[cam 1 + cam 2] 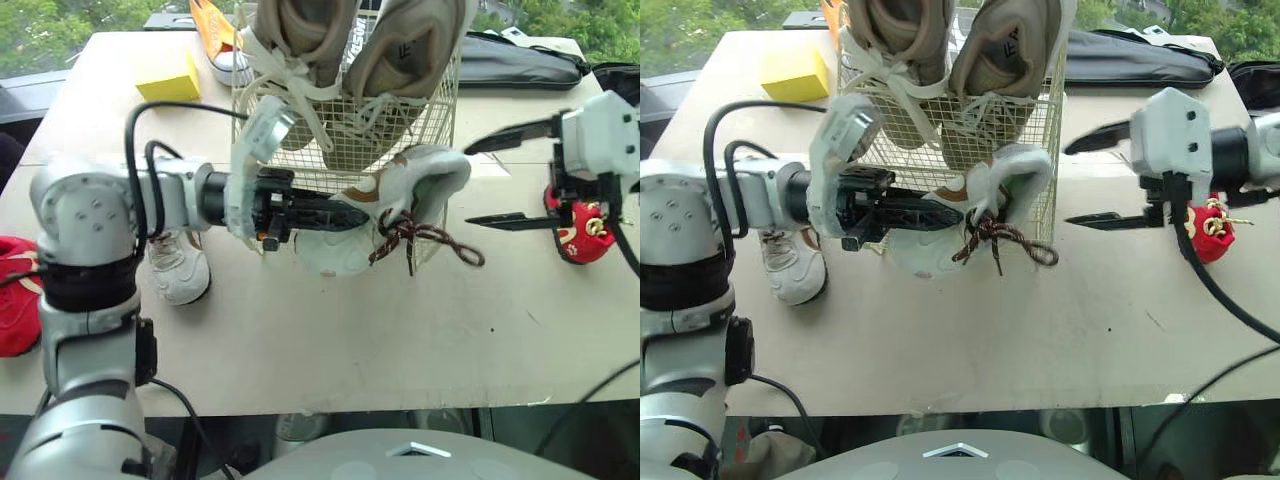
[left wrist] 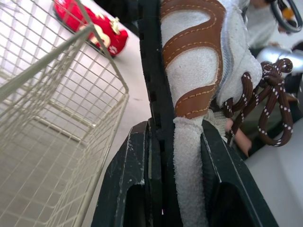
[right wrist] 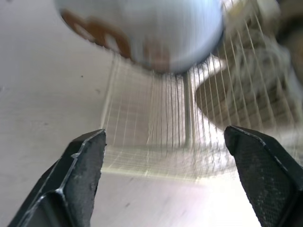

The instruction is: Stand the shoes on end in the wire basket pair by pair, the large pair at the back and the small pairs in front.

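**Head views.**
- Left hand (image 1: 350, 213): clenched on a white, brown-trimmed shoe (image 1: 420, 175).
- The shoe is held off the bench (image 1: 300, 340), outside the basket (image 1: 440, 110) and close against its front wall. It extends past the fingertips toward the right hand (image 1: 470, 183).
- Large pair (image 1: 400, 50): on end at the back of the basket.
- Right hand: released, fingers spread, near the basket's right side. A red shoe (image 1: 580, 230) lies just behind it.
- Risk: the brown laces (image 1: 430, 240) hang loose below the shoe and could catch on the wire as it goes over the rim.

**Left wrist view.**
- Fingers (image 2: 128, 179) pinch only the thin side wall of the shoe, and the body of the shoe runs out beyond them.
- Risk: with so narrow a hold, the shoe may pivot or slip if it knocks the rim.
- The basket stands just beside the shoe, apart from it.

**Right wrist view.**
- Both fingers are well apart and hold nothing. They face the basket, with the shoe above it.
- Risk: nothing steadies the basket, so a bump could shove it or tip the large pair.
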Controlling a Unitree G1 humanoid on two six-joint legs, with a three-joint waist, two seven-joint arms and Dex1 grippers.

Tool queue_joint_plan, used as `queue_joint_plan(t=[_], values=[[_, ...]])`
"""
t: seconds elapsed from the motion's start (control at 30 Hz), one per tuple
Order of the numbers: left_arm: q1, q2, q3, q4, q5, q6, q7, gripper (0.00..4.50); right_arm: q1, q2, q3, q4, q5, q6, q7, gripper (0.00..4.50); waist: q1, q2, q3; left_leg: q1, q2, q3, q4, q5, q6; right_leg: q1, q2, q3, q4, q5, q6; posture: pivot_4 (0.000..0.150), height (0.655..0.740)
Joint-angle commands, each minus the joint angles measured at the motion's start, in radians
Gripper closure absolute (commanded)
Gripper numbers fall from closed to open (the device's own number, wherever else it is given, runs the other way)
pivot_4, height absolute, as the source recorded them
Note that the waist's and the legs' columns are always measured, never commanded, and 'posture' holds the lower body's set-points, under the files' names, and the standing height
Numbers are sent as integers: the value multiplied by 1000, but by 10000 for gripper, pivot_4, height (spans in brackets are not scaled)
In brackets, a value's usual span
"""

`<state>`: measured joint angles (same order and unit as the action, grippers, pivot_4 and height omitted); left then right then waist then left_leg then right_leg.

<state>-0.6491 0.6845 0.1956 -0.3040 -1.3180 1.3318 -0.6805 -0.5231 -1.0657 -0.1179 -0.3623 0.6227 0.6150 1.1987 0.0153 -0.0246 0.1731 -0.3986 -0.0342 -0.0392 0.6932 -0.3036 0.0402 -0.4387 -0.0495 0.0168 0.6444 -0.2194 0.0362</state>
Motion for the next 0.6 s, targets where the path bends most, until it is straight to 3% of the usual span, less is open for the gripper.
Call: queue_joint_plan(t=[0.03, 0.2, 0.3, 0.4, 0.57, 0.6], values=[[89, -69, 104, -147, -17, -158, 107, 39259, 85, 105, -153, -134, 278, 305, -284, 7731, -1, 0, 0, 0, 0, 0, 0, 0, 0, 0, 0, 0, 0, 0, 0, 1500, 7400], [144, -131, 48, -246, 137, -336, 123, 39263, 24, 382, -131, -190, 670, 416, -769, 7731, -6, 0, -1, 2, 0, 1, 1, 1, -2, -1, 2, 1, 5, 2, -2, 1500, 7400], [159, -156, -10, -254, 239, -430, 105, 39344, -31, 504, -63, -181, 744, 418, -963, 7731, -4, 0, -1, 4, 0, 2, 1, 2, -3, 0, 2, 2, 8, 2, -3, 1500, 7400], [174, -153, -54, -263, 304, -486, 70, 39348, -54, 551, -47, -165, 759, 408, -1064, 16228, -1, 0, -1, 4, -1, 3, 2, 2, -3, 0, 3, 2, 8, 2, -3, 1500, 7400], [198, -157, -96, -258, 371, -542, 49, 39352, -60, 545, -33, -189, 854, 402, -1106, 42170, -4, 0, -1, 3, -1, 3, 2, 2, -2, 0, 3, 1, 6, 2, -3, 1500, 7400], [199, -160, -96, -255, 370, -543, 53, 39353, -61, 542, -30, -194, 859, 398, -1110, 44670, -4, 0, -1, 3, -1, 3, 2, 2, -2, 0, 4, 1, 6, 2, -3, 1500, 7400]])
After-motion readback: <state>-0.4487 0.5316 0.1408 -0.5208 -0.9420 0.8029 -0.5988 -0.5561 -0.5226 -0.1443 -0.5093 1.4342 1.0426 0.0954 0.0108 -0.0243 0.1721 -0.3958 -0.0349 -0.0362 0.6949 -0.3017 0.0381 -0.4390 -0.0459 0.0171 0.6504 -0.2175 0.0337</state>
